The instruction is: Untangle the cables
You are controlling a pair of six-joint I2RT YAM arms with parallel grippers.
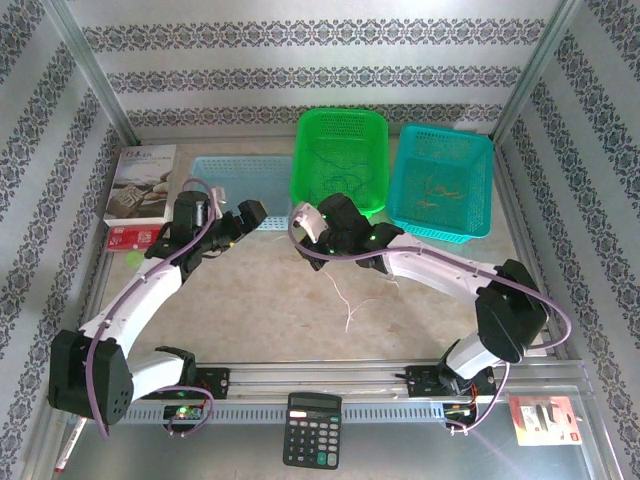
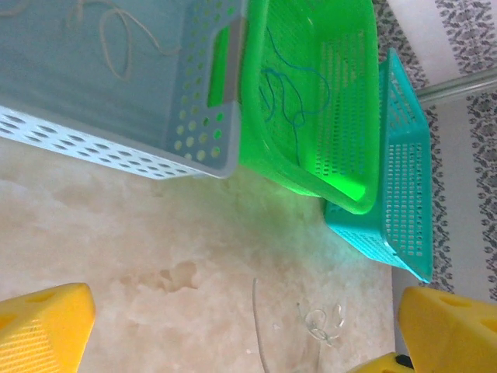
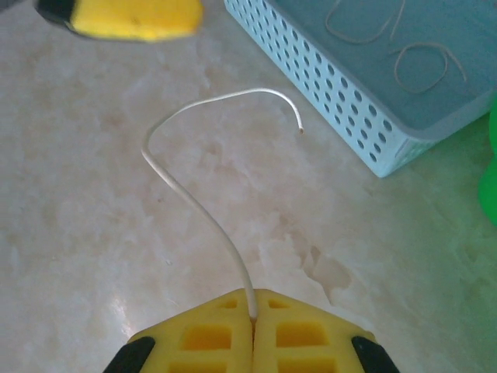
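Observation:
My right gripper [image 3: 252,299] is shut on one end of a thin white cable [image 3: 180,186]. That cable rises from the pinched fingers, bends left and arcs back towards the light blue basket [image 3: 342,109], its free end bare. More thin whitish cables [image 1: 349,303] lie loose on the table below the right gripper [image 1: 318,222]; in the left wrist view they are a straight strand [image 2: 258,326] and a small curled tangle [image 2: 322,322]. The left gripper [image 2: 245,311] hangs open above the table, nothing between its yellow fingers [image 2: 43,330]; from above it [image 1: 252,213] is by the light blue basket.
Three baskets line the back: light blue [image 1: 235,178] with tan cables [image 2: 116,39], green [image 1: 340,160] with a blue cable [image 2: 291,93], teal [image 1: 440,182] with tan strands. A book [image 1: 140,182] lies far left. A calculator [image 1: 312,430] sits at the near edge.

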